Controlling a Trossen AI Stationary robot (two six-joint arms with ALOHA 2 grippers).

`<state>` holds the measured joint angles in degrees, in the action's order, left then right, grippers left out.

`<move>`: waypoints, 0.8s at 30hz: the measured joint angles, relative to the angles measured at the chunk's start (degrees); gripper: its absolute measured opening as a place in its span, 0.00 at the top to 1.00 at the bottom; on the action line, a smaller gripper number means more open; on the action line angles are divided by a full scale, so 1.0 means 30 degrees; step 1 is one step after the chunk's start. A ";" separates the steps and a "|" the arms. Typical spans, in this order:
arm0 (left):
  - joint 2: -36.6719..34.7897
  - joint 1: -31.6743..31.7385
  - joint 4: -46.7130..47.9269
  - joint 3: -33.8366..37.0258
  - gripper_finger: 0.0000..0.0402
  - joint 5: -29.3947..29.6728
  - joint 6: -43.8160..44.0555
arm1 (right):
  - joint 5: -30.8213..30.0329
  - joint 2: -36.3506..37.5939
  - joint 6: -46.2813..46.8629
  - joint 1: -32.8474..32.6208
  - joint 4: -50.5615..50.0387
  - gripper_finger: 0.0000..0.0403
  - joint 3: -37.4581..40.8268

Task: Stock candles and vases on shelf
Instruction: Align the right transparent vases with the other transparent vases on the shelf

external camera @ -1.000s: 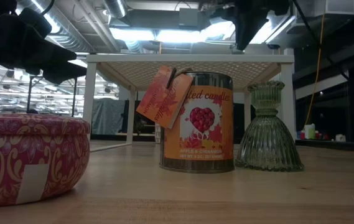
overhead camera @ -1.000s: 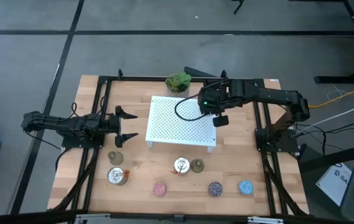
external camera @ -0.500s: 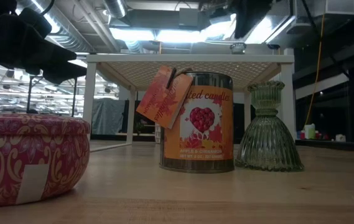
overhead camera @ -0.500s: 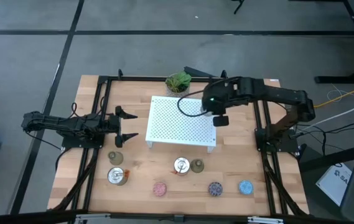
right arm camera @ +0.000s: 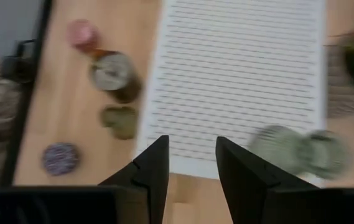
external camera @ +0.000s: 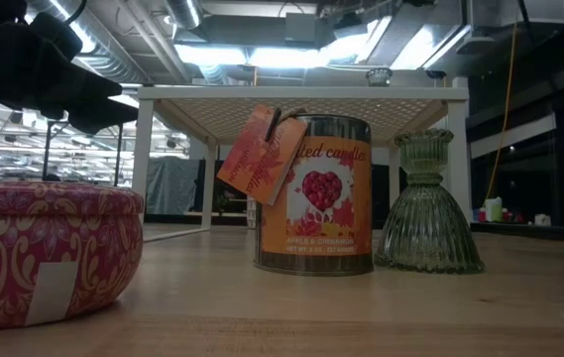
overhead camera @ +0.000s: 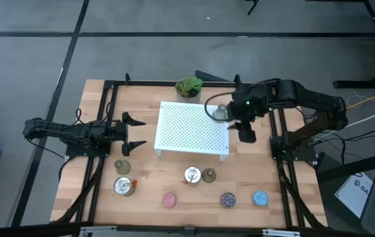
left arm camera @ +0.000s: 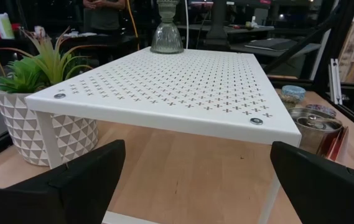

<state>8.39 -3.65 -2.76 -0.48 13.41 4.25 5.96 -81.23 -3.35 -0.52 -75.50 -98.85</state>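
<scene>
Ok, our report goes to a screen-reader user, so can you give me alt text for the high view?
Seen from above, one vase stands on the white shelf at its far right corner, with the right gripper open just off that side. The left gripper waits open on the shelf's other side; candles and two more vases line the front of the table.

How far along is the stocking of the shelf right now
Done: one vase stands on the far right corner of the shelf. In hand: nothing; the right gripper is open and empty beside that corner, and the left gripper waits open left of the shelf. Left: two vases and five candles, silver, pink, dark blue and light blue, on the table.
</scene>
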 joint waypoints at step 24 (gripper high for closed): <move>0.0002 -0.0001 0.0000 0.0002 0.00 0.0000 0.0006 | -0.1138 -0.0189 0.4774 -1.0617 0.5626 0.67 0.3894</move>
<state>8.40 -3.66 -2.76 -0.47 13.41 4.27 2.55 -81.80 10.97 -32.37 -58.63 -87.17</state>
